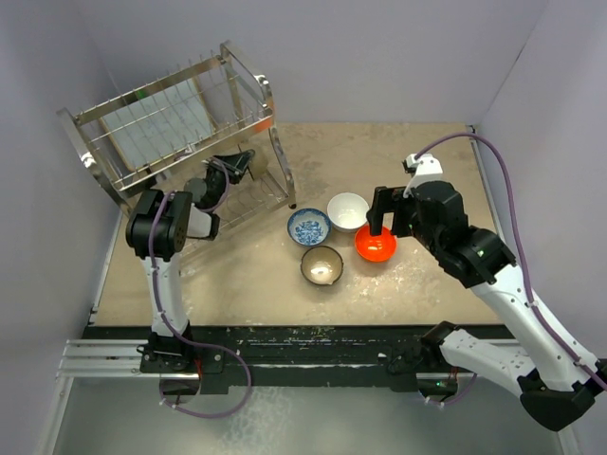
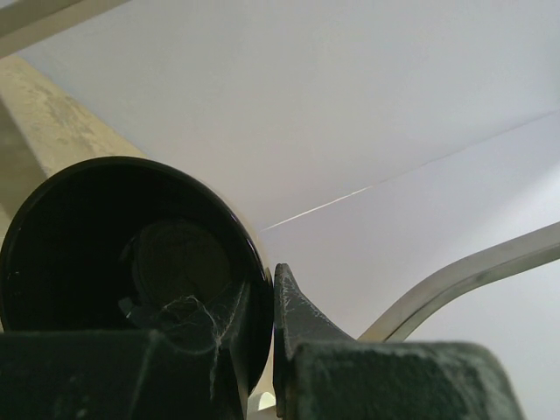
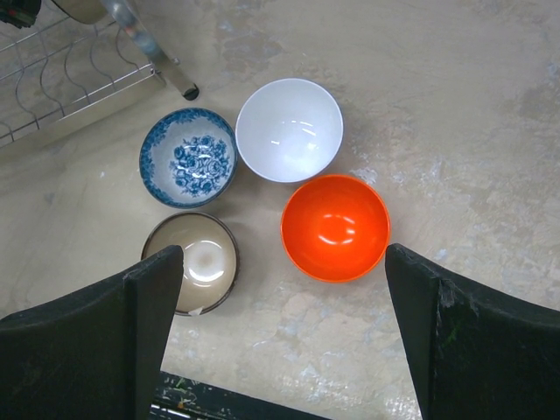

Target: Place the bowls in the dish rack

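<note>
Left gripper (image 2: 269, 328): clamped on the rim of a dark bowl (image 2: 105, 254); the bowl wall is pinched between the two fingers.
Dark bowl, position: held on edge at the lower tier of the dish rack (image 1: 261, 95), below the pale tray (image 1: 156, 123). A rack bar (image 2: 472, 276) passes just beside it in the left wrist view. Whether the bowl touches the wires cannot be told.
Right gripper (image 3: 282, 262): jaws spread wide, holding nothing, hovering above the orange bowl (image 3: 335, 227).
Bowls on the table (image 1: 427, 152): four, upright, grouped close together just right of the rack's foot.
Bowl list: white bowl (image 3: 289, 129); orange bowl; blue-and-white bowl (image 3: 188, 157); brown bowl (image 3: 192, 262) with a glossy pale inside.
Rack contents: no released bowl is visible in either tier.
Step in hand (judgement): the left arm is placing the first bowl, and the right arm is lined up to pick the orange one.
Progress (judgement): early. One bowl of five is at the rack but not let go, and none is confirmed loaded.
Left to do (judgement): seat and release the dark bowl, then grasp, carry and place each of the four table bowls.
</note>
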Controlling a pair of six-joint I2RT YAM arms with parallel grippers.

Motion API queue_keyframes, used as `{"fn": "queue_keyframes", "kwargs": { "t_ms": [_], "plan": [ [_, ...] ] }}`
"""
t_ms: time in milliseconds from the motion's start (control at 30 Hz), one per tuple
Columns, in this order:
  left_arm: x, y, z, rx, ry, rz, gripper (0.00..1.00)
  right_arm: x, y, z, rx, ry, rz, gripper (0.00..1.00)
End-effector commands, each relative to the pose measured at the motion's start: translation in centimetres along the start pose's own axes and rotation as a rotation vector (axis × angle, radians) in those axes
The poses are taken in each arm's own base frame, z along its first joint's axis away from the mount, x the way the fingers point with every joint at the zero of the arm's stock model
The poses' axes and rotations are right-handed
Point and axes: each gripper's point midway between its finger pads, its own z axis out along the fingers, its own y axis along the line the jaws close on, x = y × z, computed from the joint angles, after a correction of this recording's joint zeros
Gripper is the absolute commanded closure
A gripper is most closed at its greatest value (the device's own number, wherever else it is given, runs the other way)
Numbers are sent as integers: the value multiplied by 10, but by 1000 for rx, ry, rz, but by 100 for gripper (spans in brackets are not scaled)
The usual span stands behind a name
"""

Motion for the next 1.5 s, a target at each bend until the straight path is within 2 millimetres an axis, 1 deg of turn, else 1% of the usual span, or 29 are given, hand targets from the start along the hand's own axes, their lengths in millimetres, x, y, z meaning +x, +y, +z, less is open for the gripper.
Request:
{"fn": "queue_keyframes", "kwargs": {
  "t_ms": [0,167,233,333,400,567,667,800,900,1000,1067,1133,1233,1367,1467],
  "plan": [
    [-3,-8,-11,68,-18,11,100,-22,8,-6,-37,-66,5,2],
    [-10,-3,-22,39,-32,5,100,-22,7,-6,-33,-63,7,2],
    [-12,1,-27,24,-30,-7,100,-21,8,-6,-36,-61,11,1],
    [-13,13,-36,-14,-28,-42,100,-19,9,-5,-44,-57,17,2],
    [-14,24,-45,-52,-37,-61,93,-18,10,-5,-50,-52,19,2],
    [-13,40,-58,-98,-34,-94,89,-16,11,-5,-54,-49,25,2],
    [-15,41,-60,-113,-36,-99,83,-17,11,-7,-53,-49,26,1],
    [-17,42,-62,-148,-33,-108,71,-17,10,-8,-52,-51,27,1],
    [-16,46,-62,-199,-20,-110,68,-17,10,-9,-53,-53,28,1],
    [-17,50,-64,-253,-16,-105,64,-18,10,-10,-54,-55,29,1],
    [-17,52,-63,-286,-7,-105,59,-19,10,-12,-58,-61,30,1],
    [-20,48,-61,-304,-5,-97,52,-21,10,-14,-61,-68,33,1],
    [-23,50,-62,-364,-4,-73,45,-23,10,-16,-63,-73,33,1],
    [-27,56,-65,-485,9,-43,32,-25,11,-18,-70,-78,34,1],
    [-31,60,-69,-569,8,-30,24,-27,12,-19,-79,-82,36,1]
  ]
}}
